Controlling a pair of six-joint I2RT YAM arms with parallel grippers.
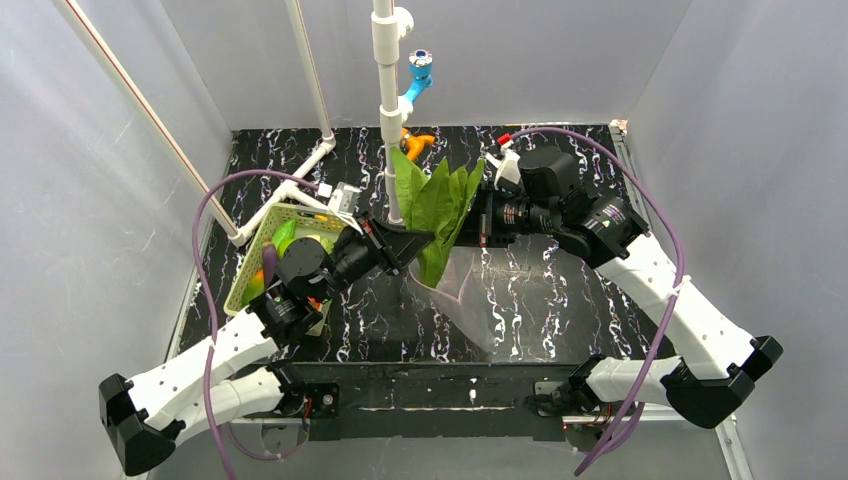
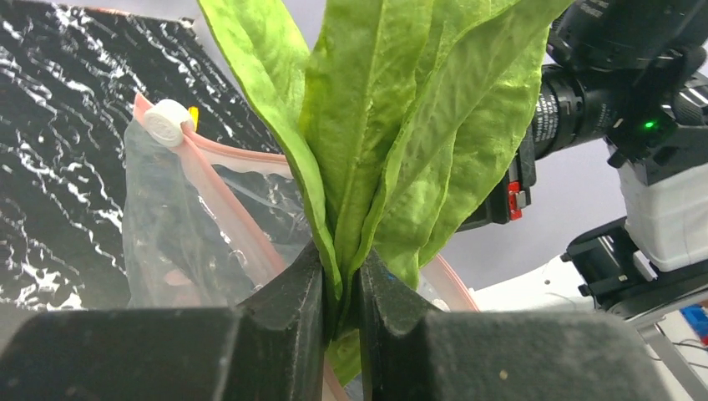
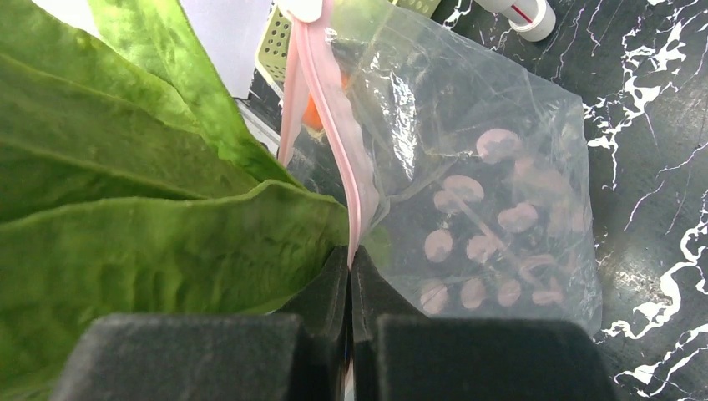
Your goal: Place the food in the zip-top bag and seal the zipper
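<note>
Lettuce (image 2: 392,109) is reading as light and floppy. Your left end effector (image 2: 342,280) is pinching it at the stem base, likely its stiffest spot. Your right end effector (image 3: 351,267) is clamping the pink zipper (image 3: 330,109) of the zip-top bag (image 3: 484,167). The bag is hanging thin and crinkly over the tabletop (image 1: 560,300), with the leaves at its mouth. I'm finding no legible writing.
</note>
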